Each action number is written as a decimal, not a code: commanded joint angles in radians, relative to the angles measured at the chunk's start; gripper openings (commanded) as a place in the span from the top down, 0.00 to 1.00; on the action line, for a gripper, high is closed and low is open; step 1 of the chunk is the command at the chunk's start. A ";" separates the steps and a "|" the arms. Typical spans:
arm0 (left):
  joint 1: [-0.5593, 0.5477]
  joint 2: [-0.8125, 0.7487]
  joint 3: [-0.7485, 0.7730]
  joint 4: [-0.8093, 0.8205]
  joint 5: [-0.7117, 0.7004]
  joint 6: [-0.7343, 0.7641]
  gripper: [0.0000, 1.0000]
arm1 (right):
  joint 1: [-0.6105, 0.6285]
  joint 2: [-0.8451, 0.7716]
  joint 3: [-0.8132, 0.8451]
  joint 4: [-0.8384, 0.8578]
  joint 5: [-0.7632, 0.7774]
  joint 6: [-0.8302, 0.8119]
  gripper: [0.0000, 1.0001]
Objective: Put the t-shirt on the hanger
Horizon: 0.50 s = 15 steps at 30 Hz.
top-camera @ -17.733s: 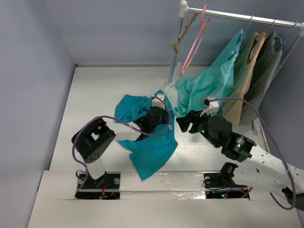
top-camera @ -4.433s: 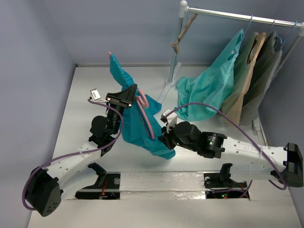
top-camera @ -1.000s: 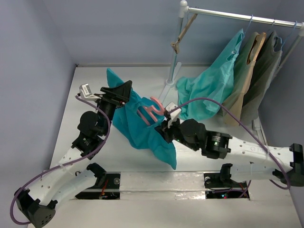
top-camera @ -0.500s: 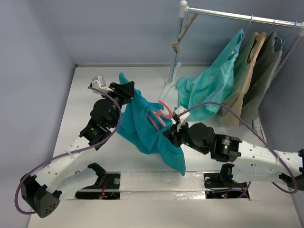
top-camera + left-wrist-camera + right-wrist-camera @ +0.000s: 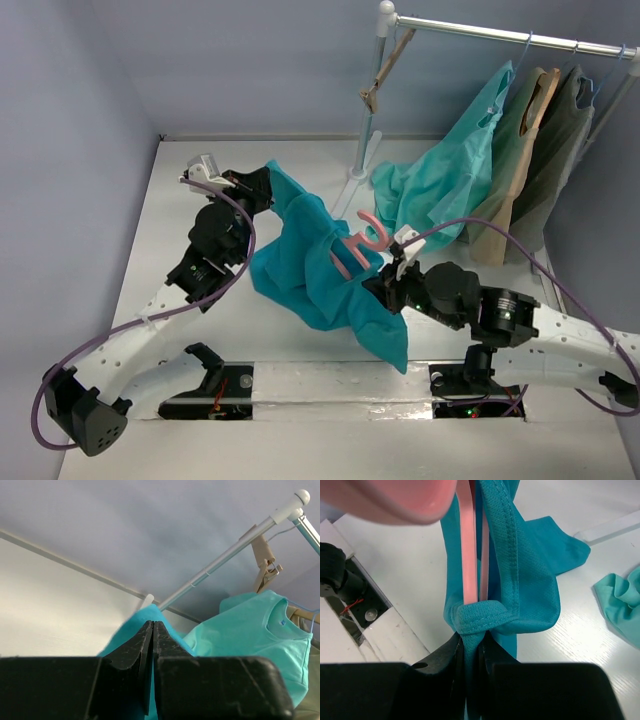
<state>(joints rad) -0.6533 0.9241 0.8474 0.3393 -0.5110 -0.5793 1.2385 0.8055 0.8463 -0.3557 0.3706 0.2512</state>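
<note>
The teal-blue t-shirt [image 5: 305, 262] hangs stretched between my two grippers above the table. My left gripper [image 5: 266, 181] is shut on its upper far corner; in the left wrist view the jaws [image 5: 152, 630] are pressed together with teal cloth [image 5: 125, 637] behind them. The pink hanger [image 5: 360, 238] stands inside the t-shirt, its hook poking out at the top. My right gripper [image 5: 388, 284] is shut on a fold of the hem. In the right wrist view the pink bars [image 5: 467, 555] run down into that fold [image 5: 479, 617] at the gripper [image 5: 471, 645].
A clothes rail [image 5: 500, 35] crosses the back right on a post [image 5: 362, 150]. It carries a brown wooden hanger [image 5: 385, 70], a mint-green garment [image 5: 450, 185] and tan and olive garments [image 5: 545, 140]. The mint cloth [image 5: 620, 600] reaches the table beside my right gripper.
My left gripper has closed on the t-shirt's corner. The right arm has carried the hanger and the t-shirt to the right and nearer, drawing the cloth out between the arms.
</note>
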 commanded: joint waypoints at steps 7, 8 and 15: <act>0.001 -0.021 0.024 0.085 0.003 0.062 1.00 | -0.001 -0.094 0.093 -0.114 -0.021 0.017 1.00; 0.001 -0.027 0.015 0.102 0.037 0.067 0.92 | -0.001 -0.097 0.091 -0.115 -0.019 0.025 1.00; 0.001 0.022 0.079 0.103 0.152 0.056 0.27 | -0.001 -0.083 0.056 -0.085 -0.039 0.043 1.00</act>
<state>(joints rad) -0.6525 0.9310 0.8562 0.3908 -0.4160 -0.5362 1.2385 0.7311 0.8928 -0.4927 0.3508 0.2783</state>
